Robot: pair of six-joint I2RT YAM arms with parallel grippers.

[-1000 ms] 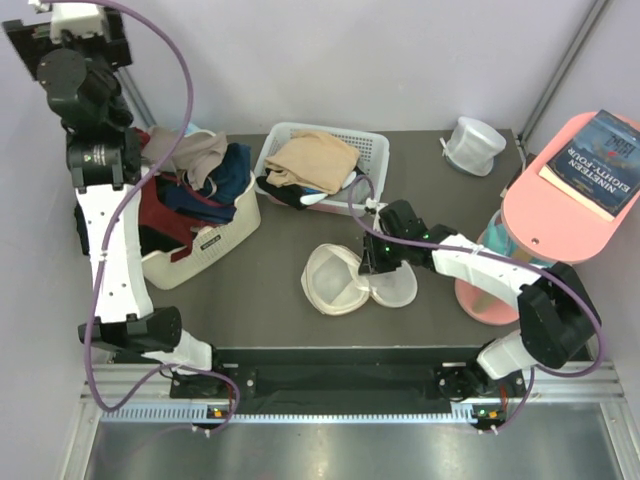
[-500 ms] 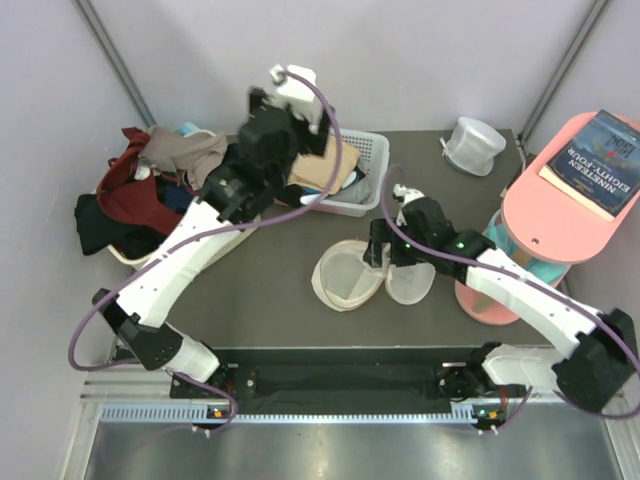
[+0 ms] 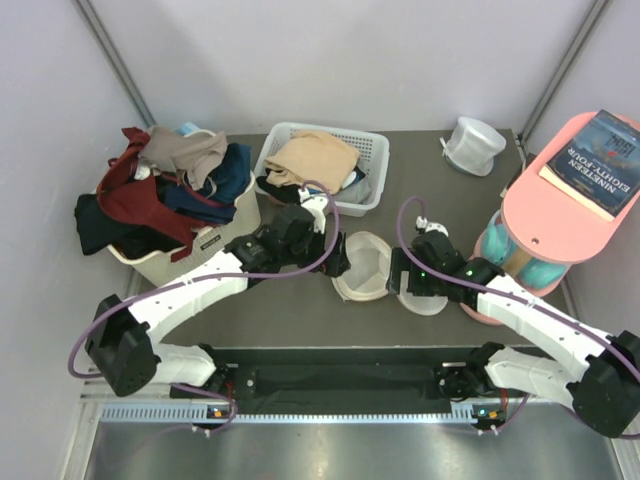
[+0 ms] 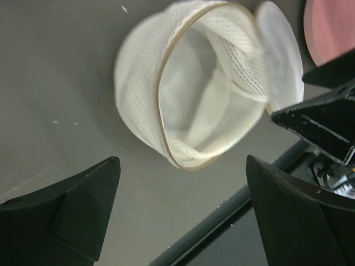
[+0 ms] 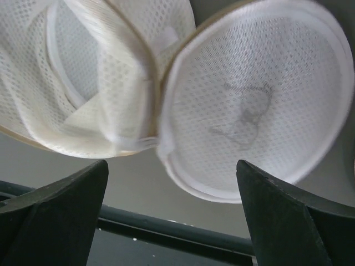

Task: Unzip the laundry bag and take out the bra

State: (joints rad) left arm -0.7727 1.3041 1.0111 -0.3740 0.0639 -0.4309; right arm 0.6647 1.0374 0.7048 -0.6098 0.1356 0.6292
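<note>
The laundry bag (image 3: 366, 266) lies unzipped on the dark table, its mesh dome (image 4: 194, 94) gaping with a tan rim. Its round flat white half (image 5: 255, 100) is folded out to the right (image 3: 426, 297). My left gripper (image 3: 337, 262) is open just left of the bag, whose lower rim sits above the fingertips (image 4: 182, 162). My right gripper (image 3: 401, 279) is open over the seam between dome (image 5: 83, 83) and flat half, holding nothing (image 5: 171, 164). The bra is out of view; I see only white mesh folds inside the bag.
A cream hamper (image 3: 205, 250) piled with clothes stands at the left. At the back is a white basket (image 3: 372, 150) with a beige garment. A greyish round pouch (image 3: 473, 145) sits back right. A pink stand (image 3: 560, 215) carries a book (image 3: 603, 150). The table's front rail (image 4: 233, 213) is close.
My left arm swung from the far left down to the bag. My right gripper opened and let go of the bag. The bag slid right and turned a little.
</note>
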